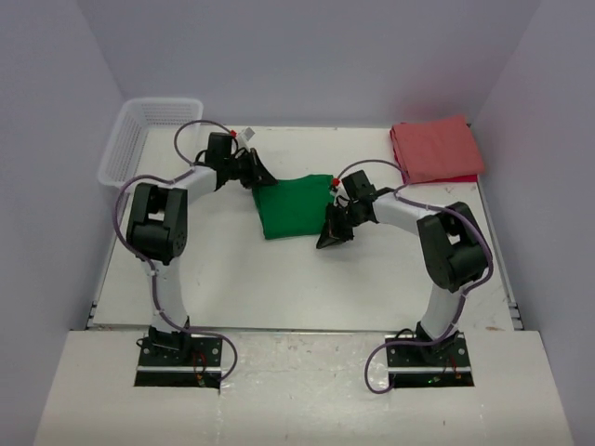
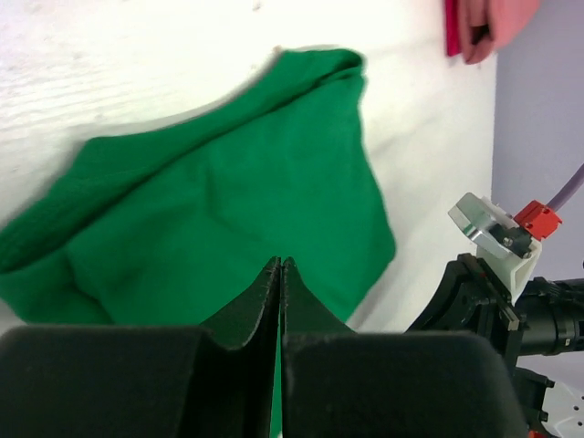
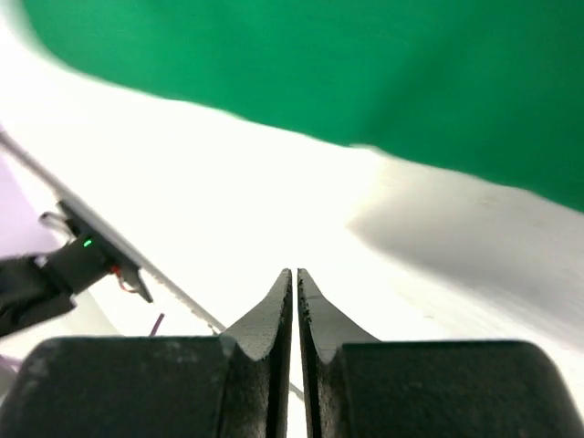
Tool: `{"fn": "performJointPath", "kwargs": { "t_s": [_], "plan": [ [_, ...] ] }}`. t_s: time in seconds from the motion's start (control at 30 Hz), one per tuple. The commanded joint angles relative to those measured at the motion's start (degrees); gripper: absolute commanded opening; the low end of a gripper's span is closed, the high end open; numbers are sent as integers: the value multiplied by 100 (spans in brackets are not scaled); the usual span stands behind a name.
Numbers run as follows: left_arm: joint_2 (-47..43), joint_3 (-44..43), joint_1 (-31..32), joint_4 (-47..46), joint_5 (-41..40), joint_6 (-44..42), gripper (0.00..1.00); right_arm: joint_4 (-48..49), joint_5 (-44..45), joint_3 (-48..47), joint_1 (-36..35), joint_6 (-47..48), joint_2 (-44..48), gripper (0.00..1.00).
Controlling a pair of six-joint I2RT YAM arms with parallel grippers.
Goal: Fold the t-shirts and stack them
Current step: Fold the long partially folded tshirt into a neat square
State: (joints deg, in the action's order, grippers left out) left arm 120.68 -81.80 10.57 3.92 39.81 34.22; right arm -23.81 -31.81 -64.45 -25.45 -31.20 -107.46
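The bright green t-shirt point(image 1: 293, 206) lies folded in the middle of the table, with one corner raised into a rumpled ridge point(image 2: 319, 68). The salmon-red t-shirt point(image 1: 434, 149) lies folded at the back right; only its edge point(image 2: 488, 23) shows in the left wrist view. My left gripper point(image 1: 260, 177) is shut at the green shirt's back left corner. Its fingertips point(image 2: 281, 263) hang over the cloth with nothing between them. My right gripper point(image 1: 330, 240) is at the shirt's front right corner, over bare table. Its jaws point(image 3: 295, 271) are shut, a hairline apart, with green cloth point(image 3: 365, 64) just beyond.
A white mesh basket point(image 1: 139, 130) stands at the back left corner. Grey walls close in the table on three sides. The right arm's wrist point(image 2: 511, 292) shows beside the green shirt in the left wrist view.
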Motion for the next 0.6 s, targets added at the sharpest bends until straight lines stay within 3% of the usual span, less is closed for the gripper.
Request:
{"fn": "performJointPath", "kwargs": {
  "t_s": [0.0, 0.13, 0.23, 0.3, 0.4, 0.47, 0.57],
  "plan": [
    [-738, 155, 226, -32, -192, -153, 0, 554, -465, -164, -21, 457, 507, 6],
    [-1028, 497, 656, 73, -377, -213, 0, 45, -195, -734, -4, 440, 305, 6],
    [-1073, 700, 946, 91, -571, -292, 0, -325, 744, -1077, 23, 422, 313, 11],
    [-1012, 788, 1035, 109, -606, -284, 0, -676, 1611, -1324, 67, 448, 217, 29],
    [-801, 736, 1123, 47, -519, -240, 0, -985, 1749, -1895, 286, 632, -98, 53],
    [-564, 569, 1158, 12, -353, -196, 0, -1089, 1460, -2176, 593, 659, -240, 60],
    [-283, 349, 1193, 12, -316, -179, 0, -1055, 1230, -2414, 919, 817, -433, 61]
  ]
}}
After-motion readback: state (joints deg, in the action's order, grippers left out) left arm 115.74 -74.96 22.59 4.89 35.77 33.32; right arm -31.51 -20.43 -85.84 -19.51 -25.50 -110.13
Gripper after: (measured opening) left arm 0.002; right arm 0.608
